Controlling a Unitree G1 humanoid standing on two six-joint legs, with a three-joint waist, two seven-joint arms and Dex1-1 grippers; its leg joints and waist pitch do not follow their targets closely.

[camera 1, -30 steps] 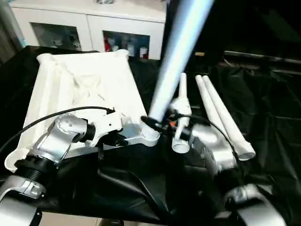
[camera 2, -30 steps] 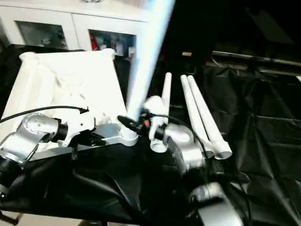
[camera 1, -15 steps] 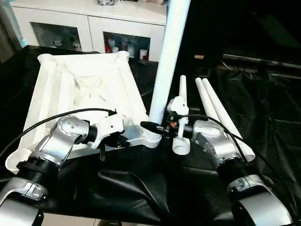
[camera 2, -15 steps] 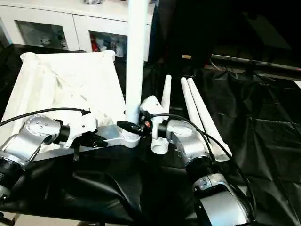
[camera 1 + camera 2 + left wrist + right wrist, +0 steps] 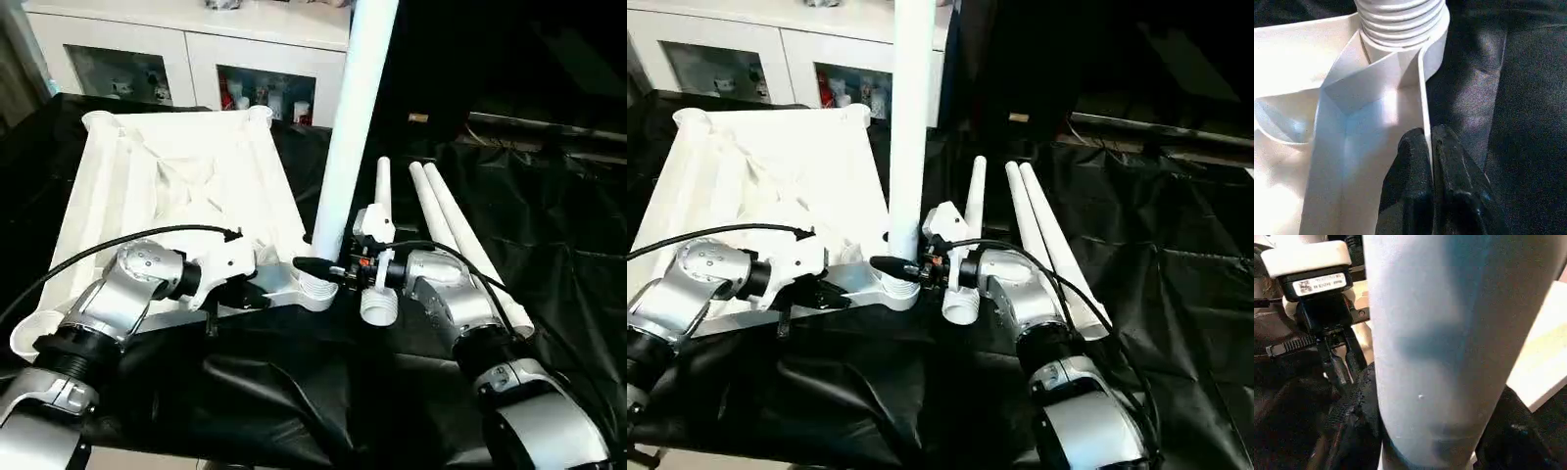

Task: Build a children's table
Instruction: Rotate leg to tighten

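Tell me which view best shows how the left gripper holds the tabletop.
Left wrist view: the left gripper is pinched shut on the tabletop wall, just below the threaded corner socket. The eye views show it from the side, partly hidden by the wrist. The right wrist view shows it small, beside the leg.
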